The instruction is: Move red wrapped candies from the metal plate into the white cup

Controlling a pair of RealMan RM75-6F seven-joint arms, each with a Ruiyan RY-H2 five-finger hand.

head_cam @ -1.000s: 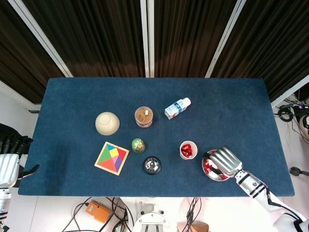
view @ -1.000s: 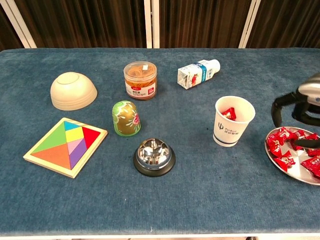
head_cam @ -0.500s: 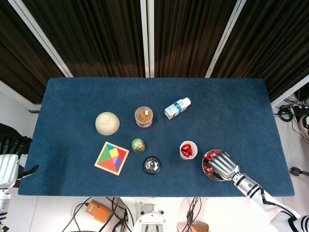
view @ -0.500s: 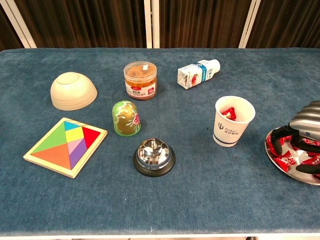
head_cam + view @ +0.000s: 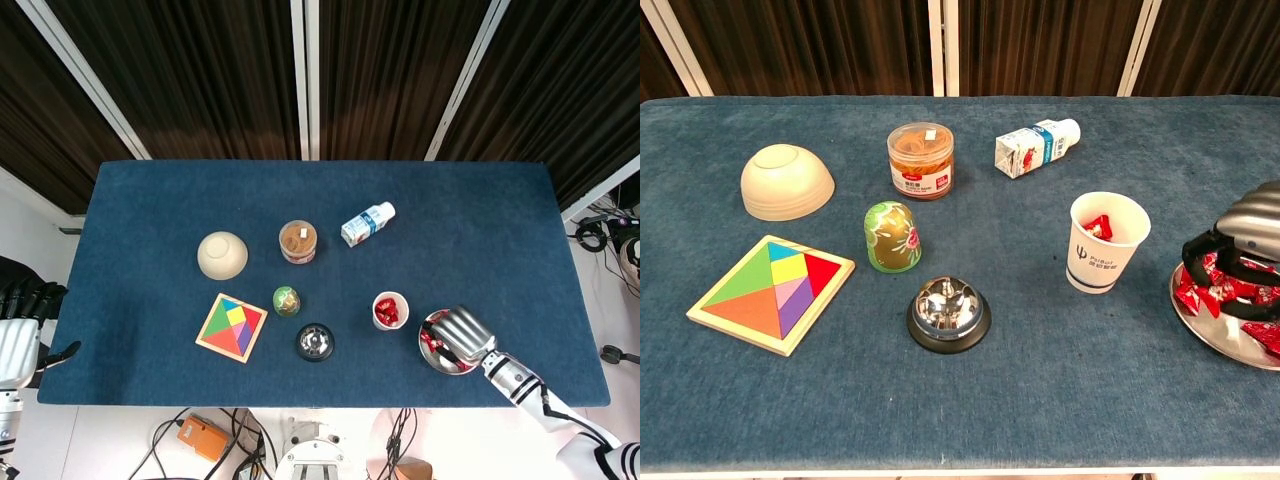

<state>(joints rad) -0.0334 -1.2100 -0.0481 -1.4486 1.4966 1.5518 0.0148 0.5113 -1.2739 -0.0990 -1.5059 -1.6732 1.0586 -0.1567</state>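
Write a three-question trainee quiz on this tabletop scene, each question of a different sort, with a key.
1. True or false: the white cup already holds a red candy.
2. Which hand is over the metal plate? A) left B) right
3. Fill in: the bowl lies ____ side up.

Key
1. True: a red wrapper shows inside.
2. B: the right hand is down among the candies; the left hand rests off the table's edge.
3. Bottom: it is overturned.
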